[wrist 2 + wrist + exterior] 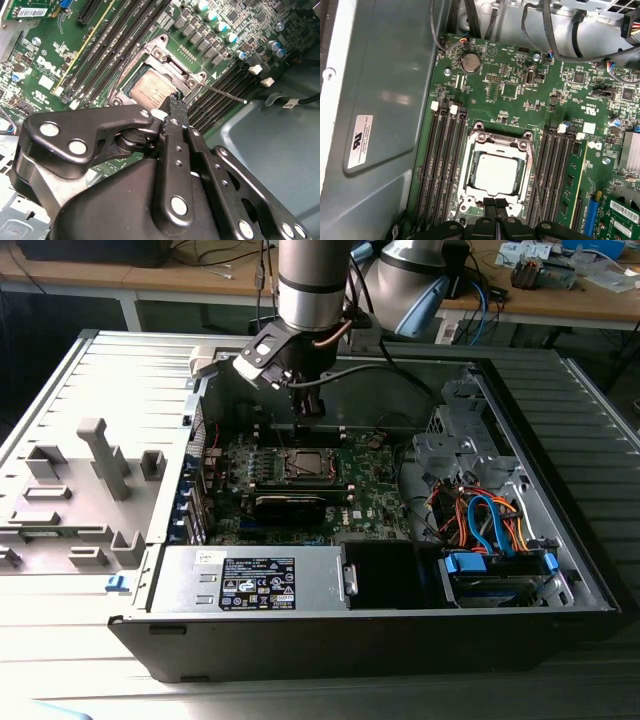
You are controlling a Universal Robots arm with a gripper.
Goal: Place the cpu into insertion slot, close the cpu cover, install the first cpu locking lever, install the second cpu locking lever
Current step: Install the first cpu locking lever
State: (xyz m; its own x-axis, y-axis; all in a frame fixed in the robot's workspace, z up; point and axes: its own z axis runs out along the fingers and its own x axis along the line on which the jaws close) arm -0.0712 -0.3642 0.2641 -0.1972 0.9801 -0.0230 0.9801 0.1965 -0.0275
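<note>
The cpu (496,172) lies flat in the insertion slot (502,136) on the green board, its silver top showing through the window of the cpu cover (469,175), which is folded down around it. My gripper (495,204) hovers just above one edge of the slot, fingers shut with nothing between them. In the second wrist view the gripper (175,97) sits beside the cpu (150,89), and a thin metal locking lever (225,93) juts from the slot's side over the memory slots. In the exterior view the gripper (308,418) hangs over the slot (305,463).
Black memory slots (442,160) flank the socket on both sides. The grey case wall (380,100) stands close by. A power supply (255,580) lies at the front, and a drive cage with orange and blue cables (490,520) fills the exterior view's right. Grey fixtures (100,455) stand outside the case.
</note>
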